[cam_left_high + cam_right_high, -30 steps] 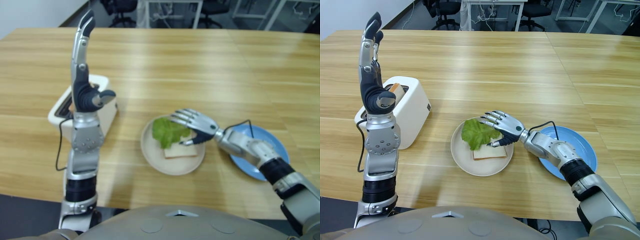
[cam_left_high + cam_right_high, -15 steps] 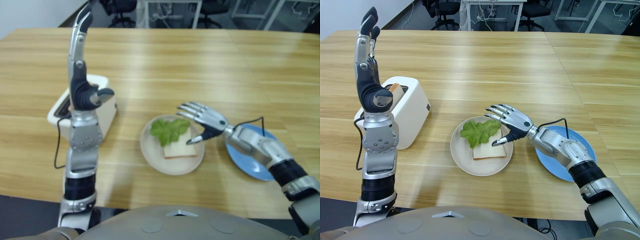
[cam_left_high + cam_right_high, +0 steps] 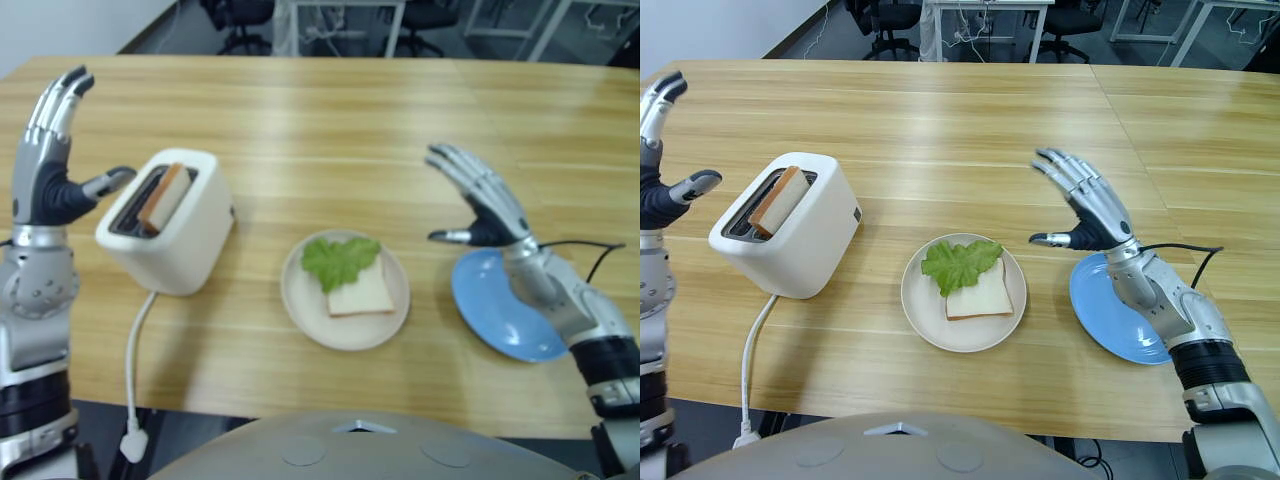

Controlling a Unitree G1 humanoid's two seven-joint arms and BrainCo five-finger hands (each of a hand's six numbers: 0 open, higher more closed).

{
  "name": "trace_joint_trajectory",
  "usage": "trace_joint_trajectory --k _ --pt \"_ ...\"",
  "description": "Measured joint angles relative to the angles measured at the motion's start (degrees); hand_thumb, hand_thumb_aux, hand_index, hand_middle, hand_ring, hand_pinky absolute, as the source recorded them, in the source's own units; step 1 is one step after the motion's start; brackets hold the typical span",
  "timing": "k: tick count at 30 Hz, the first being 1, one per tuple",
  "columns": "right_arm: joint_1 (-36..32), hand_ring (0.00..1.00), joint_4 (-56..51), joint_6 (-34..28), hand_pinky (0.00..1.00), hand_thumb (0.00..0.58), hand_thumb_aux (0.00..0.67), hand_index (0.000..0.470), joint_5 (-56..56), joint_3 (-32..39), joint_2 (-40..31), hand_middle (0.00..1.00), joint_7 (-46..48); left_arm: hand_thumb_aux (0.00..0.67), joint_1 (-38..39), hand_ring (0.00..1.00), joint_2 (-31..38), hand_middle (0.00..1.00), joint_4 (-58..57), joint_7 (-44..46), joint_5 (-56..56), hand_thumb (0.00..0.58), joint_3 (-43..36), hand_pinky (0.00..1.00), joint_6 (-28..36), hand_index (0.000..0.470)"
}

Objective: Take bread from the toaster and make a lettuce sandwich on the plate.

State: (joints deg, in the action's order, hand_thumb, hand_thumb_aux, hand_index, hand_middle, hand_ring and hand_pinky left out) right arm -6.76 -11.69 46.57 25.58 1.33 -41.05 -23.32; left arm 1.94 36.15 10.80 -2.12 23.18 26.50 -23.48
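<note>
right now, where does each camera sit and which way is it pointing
Left eye view: on the robot's head, left of the stereo pair, facing forward and down at the table; left hand raised at the left edge, right hand raised by the blue plate.
Right eye view: beside it, slightly to the right, facing the same way; both hands show again, open.
Shared: the toaster with a bread slice in it, and the round plate holding sandwich bread and lettuce.

A blue plate [image 3: 1100, 322] lay at the lower right of the frame on a wooden table [image 3: 940, 110]. Black office chairs [image 3: 885, 15] and white desks [image 3: 933, 30] stood along the top edge.
</note>
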Motion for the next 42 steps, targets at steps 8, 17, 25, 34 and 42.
trace_joint_trajectory --k 8,17,25,34,42 --pt "2.02 0.0 8.41 3.33 0.0 0.0 0.0 0.0 -24.63 -7.17 4.61 0.0 7.61 0.0 4.21 0.0 6.46 0.0 -9.33 5.89 9.35 0.0 -7.72 0.0 3.98 0.0" --pt "1.78 0.0 12.6 2.59 0.0 0.0 0.0 0.0 -24.65 -11.53 10.09 0.0 13.39 0.0 1.01 0.0 11.01 0.0 -14.7 9.55 12.69 0.0 -13.64 0.0 8.6 0.0" --pt "2.19 0.0 12.51 2.89 0.0 0.0 0.0 0.0 -19.98 -13.59 13.63 0.0 15.23 0.108 -1.41 0.0 12.79 0.0 -16.93 11.15 12.72 0.172 -16.08 0.0 11.21 0.074" --pt "2.56 0.0 12.52 3.24 0.0 0.0 0.0 0.0 -17.61 -15.34 15.42 0.0 16.46 0.67 -7.07 0.0 12.3 0.0 -18.42 11.39 11.74 0.58 -20.12 0.0 12.29 0.46" --pt "4.02 0.0 12.52 4.17 0.0 0.0 0.0 0.0 -16.23 -17.48 16.01 0.0 16.58 0.67 -8.35 0.0 11.06 0.0 -20.58 11.28 8.62 0.58 -21.1 0.0 12.85 0.46"
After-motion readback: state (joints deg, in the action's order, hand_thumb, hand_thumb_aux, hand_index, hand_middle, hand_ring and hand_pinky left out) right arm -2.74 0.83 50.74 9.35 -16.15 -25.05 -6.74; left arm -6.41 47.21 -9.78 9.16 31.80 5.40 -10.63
